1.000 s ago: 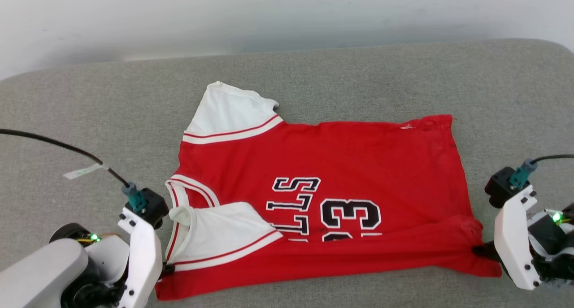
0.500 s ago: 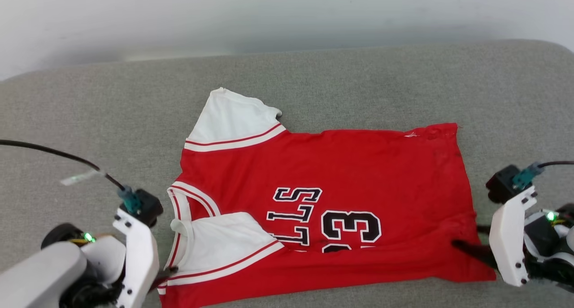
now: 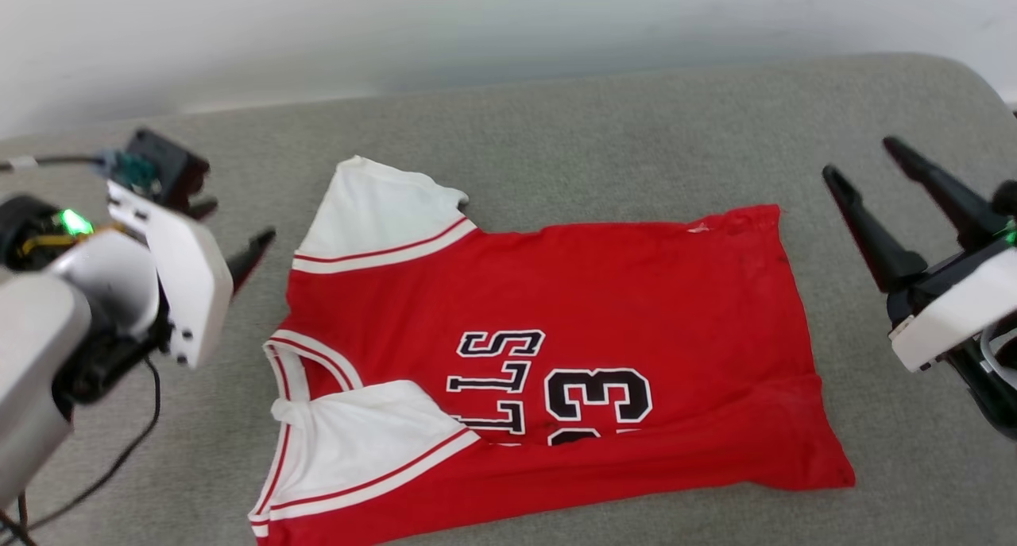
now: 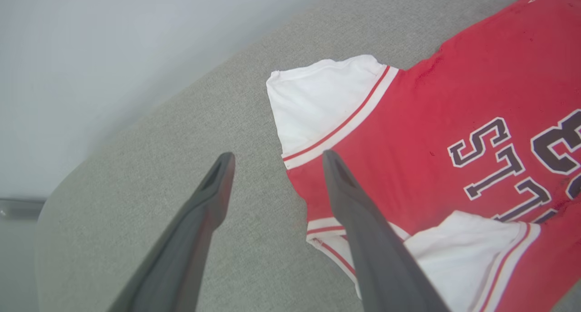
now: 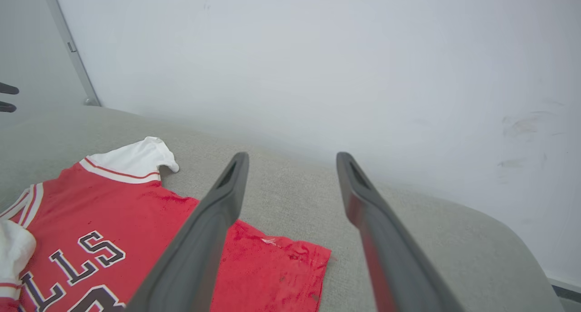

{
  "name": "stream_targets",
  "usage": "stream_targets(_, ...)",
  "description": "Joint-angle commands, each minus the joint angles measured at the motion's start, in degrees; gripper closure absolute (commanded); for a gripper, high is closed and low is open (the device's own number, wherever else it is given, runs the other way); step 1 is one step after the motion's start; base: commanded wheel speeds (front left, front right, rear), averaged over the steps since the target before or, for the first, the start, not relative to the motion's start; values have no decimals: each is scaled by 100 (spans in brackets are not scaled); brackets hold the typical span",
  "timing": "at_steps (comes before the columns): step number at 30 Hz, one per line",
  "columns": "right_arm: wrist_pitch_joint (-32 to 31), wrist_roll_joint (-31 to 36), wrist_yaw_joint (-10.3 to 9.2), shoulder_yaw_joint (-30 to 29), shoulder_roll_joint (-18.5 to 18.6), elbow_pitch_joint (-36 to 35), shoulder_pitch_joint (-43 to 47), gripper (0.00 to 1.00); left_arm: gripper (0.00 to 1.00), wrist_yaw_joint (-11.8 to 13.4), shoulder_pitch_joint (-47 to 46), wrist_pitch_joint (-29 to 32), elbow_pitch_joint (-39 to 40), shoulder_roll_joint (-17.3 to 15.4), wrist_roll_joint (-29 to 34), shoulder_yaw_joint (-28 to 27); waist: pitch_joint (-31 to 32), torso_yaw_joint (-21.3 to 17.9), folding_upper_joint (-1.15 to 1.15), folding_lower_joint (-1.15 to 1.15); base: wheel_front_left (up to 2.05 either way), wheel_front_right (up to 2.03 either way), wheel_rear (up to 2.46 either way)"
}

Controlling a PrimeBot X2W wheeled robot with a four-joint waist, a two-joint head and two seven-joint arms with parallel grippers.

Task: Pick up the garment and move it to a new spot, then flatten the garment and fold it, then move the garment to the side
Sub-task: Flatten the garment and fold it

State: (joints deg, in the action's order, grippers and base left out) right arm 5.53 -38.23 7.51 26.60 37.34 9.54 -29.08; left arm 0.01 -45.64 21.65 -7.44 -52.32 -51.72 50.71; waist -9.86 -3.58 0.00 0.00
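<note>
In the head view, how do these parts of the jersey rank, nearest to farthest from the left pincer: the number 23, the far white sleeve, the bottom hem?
1. The far white sleeve, just right of the left pincer.
2. The number 23, on the chest, lower middle of the view.
3. The bottom hem, at the far right side.

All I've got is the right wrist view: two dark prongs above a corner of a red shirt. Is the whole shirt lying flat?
Observer: Not quite. On the red jersey, the near edge is folded up over the chest, covering part of the black number.
Operator: Where's the other claw?
Observer: The left gripper hangs open beside the far white sleeve, holding nothing.
Operator: And the near sleeve?
Observer: The near white sleeve lies folded onto the chest.
</note>
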Motion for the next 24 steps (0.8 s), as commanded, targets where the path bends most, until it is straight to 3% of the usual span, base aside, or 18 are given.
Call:
stream_targets(1,302,233,-3,-278,-202,-115,161,0,0,35,-183,-42,-100,70,60,-60,-170,-133,0,0,0,0,0)
stream_targets(7,894,1219,-3,-1518,-1108,-736,870,0,0,-10,-879,210,-630,315,68,-217,-646,-372,0,0,0,0,0)
stream_targets(11,949,1651,-4,-1922,-1552,-1207,1309,0,0,-103,-1416,654,-1027,480,-1,-242,-1009,-490,0,0,0,0,0)
stream_targets(16,968,1957,-3,-1991,-1875,-1599,1633,0,0,-340,-2076,1515,-1502,669,-283,-236,-1456,-643,0,0,0,0,0)
stream_targets(24,965,2152,-4,-1873,-2015,-1832,1485,0,0,-518,-2917,2924,-1836,716,-402,-3,-2056,-882,0,0,0,0,0)
